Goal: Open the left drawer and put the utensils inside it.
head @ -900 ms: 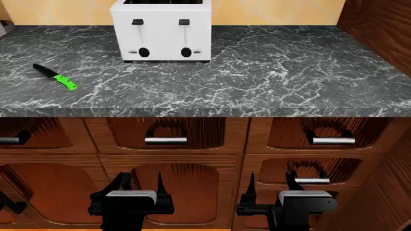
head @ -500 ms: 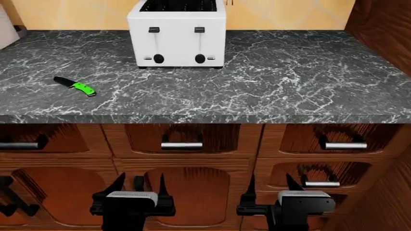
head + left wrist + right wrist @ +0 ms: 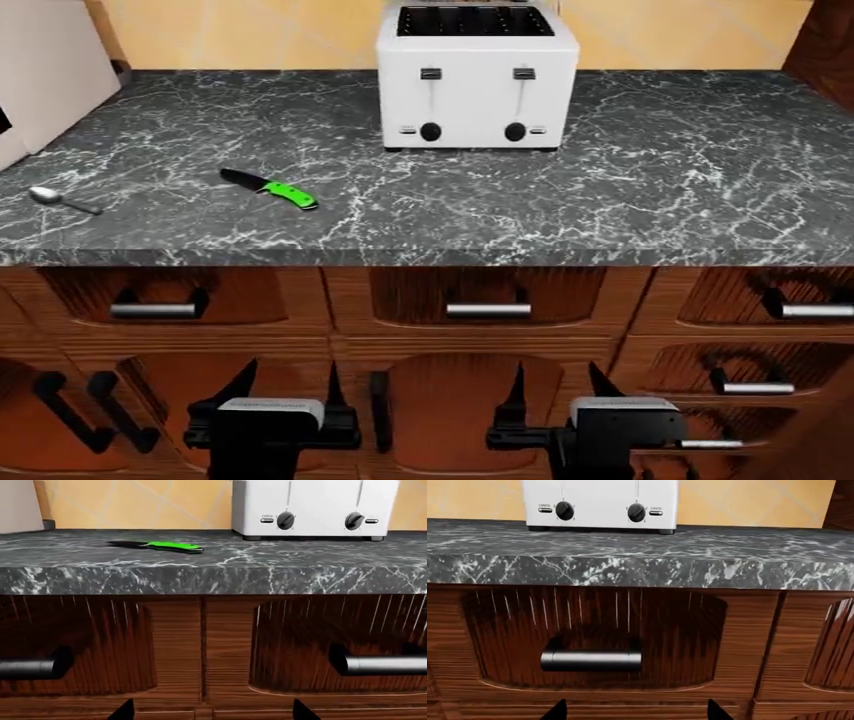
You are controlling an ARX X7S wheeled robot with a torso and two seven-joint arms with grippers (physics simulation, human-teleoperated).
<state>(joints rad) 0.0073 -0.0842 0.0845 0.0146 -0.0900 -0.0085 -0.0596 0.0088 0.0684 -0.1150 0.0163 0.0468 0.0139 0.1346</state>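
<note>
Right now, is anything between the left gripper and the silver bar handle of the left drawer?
Nothing visible. The left gripper hangs open in front of the cabinet fronts, below the wide reddish-brown left drawer's silver bar handle, with only open air between them.

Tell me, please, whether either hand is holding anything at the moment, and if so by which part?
Nothing is held: the left hand and right hand are both open and empty; the knife and spoon lie on the counter.

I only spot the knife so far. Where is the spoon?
In the head view, the spoon lies on the countertop at the far left, left of the knife.
</note>
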